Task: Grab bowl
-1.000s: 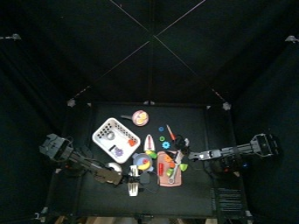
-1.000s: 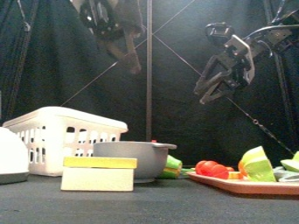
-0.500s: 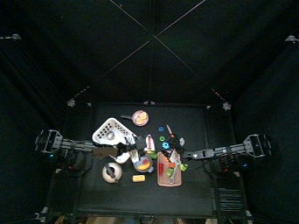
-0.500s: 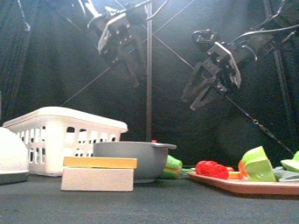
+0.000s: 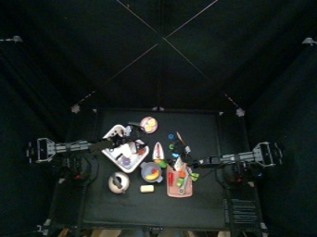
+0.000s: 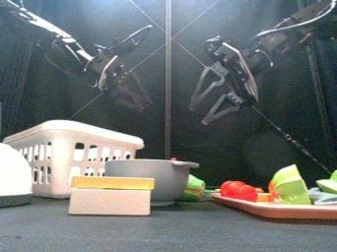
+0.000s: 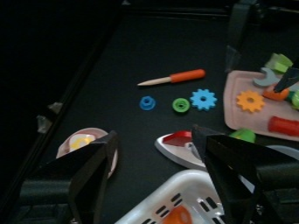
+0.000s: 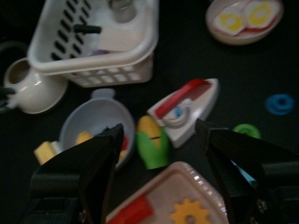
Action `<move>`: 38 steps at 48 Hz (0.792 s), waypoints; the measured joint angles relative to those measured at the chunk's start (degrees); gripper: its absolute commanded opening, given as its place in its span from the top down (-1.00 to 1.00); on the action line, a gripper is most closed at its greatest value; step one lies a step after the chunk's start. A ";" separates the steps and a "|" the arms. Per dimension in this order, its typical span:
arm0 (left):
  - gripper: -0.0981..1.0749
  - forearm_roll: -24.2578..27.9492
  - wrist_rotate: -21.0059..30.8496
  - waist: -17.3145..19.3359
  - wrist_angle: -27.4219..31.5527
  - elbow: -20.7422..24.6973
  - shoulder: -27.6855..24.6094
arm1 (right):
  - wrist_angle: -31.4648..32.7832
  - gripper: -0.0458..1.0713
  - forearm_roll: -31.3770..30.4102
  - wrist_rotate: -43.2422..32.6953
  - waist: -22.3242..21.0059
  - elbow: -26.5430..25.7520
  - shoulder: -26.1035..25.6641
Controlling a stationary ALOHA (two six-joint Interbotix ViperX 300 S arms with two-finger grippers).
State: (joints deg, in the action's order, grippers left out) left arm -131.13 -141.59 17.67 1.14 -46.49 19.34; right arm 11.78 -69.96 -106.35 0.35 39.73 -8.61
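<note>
bowl [image 8: 93, 120] visible in right wrist view, both grippers spread, holding nothing

A white basket [image 8: 100, 39], a bluish-rimmed bowl [image 8: 93, 118] with a yellowish inside, a pink tray [image 7: 260, 103], blue and green gears.

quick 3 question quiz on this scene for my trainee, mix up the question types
1. Multiple choice: in the front view, what stands directly in front of the bowl? A) yellow-topped block B) white basket C) pink tray
2. True or false: the right end effector is touching the bowl.
3. Fill in: the jaws of the left end effector and the right end effector are both ____.

Key: 1 A; 2 false, it hangs in the air holding nothing; 3 open.
</note>
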 measured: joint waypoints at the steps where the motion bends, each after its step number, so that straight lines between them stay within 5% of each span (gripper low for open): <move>1: -0.86 -0.09 0.00 0.00 0.62 -0.62 0.35 | -0.35 -0.81 0.88 -0.18 0.00 -0.35 0.62; 12: -0.86 -0.35 1.67 -2.55 8.17 -8.61 8.70 | 3.25 -0.80 16.26 0.09 0.09 -2.64 2.90; 22: -0.86 0.44 1.41 -8.35 10.02 -13.01 18.11 | 10.02 -0.80 23.47 0.09 1.23 -4.75 3.69; 38: -0.86 0.97 1.58 -7.38 10.11 -15.12 20.13 | 20.48 -0.79 31.64 0.53 3.25 -13.36 8.44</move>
State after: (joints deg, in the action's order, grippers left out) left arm -130.17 -140.01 10.28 11.25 -61.61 39.46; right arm 32.26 -38.32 -105.82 3.60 26.37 -0.18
